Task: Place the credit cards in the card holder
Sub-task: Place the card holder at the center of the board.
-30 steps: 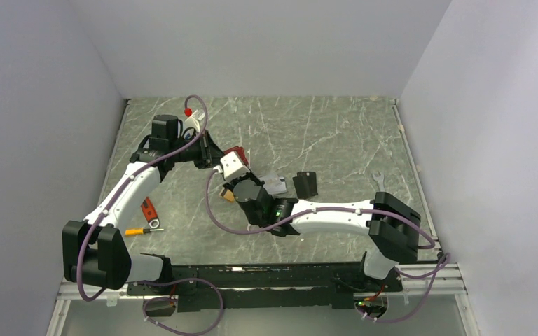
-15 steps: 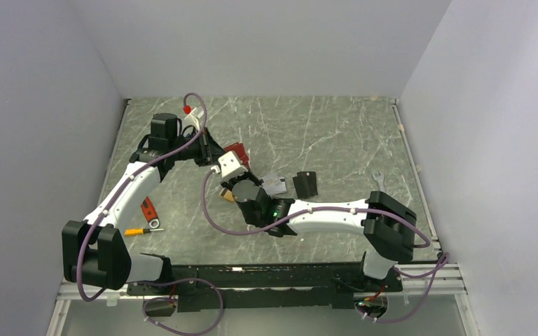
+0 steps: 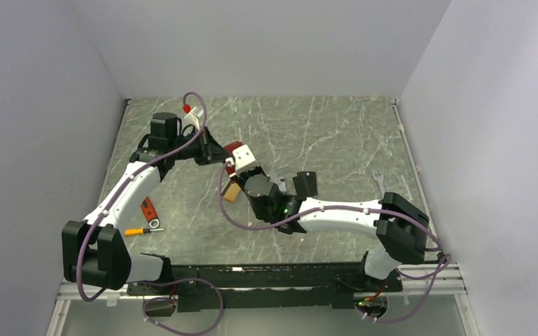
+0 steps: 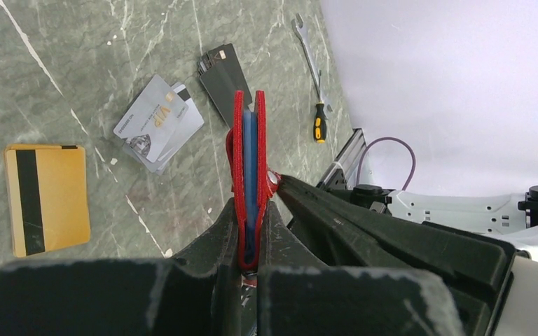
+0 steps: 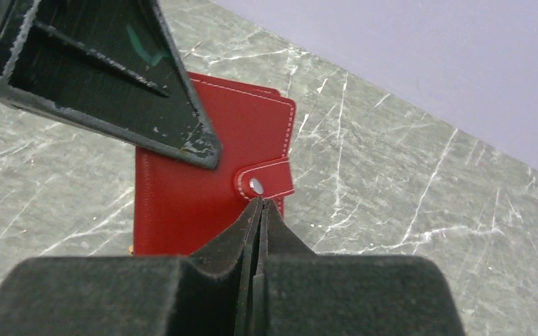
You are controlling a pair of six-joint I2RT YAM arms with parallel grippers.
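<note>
My left gripper [image 4: 251, 210] [image 3: 225, 158] is shut on the red card holder [image 4: 249, 161], which it holds edge-up above the table. In the right wrist view the card holder [image 5: 189, 189] is folded, with its snap tab fastened. The tips of my right gripper [image 5: 260, 203] are shut and meet at the lower edge of that tab; nothing shows between them. Gold credit cards [image 4: 47, 198] [image 3: 232, 192] lie in a stack on the table. Silver credit cards [image 4: 157, 122] lie fanned beside them.
A small black rectangle [image 4: 223, 70] [image 3: 306, 183] lies past the silver cards. A wrench [image 4: 310, 47] [image 3: 377, 180] and a yellow-handled screwdriver [image 4: 318, 122] lie to the right. A red-handled tool [image 3: 148, 210] and another screwdriver [image 3: 134, 231] lie near the left arm.
My right gripper has shut and its arm has moved up and right to the card holder's tab, uncovering the gold cards. The left arm has not moved.
</note>
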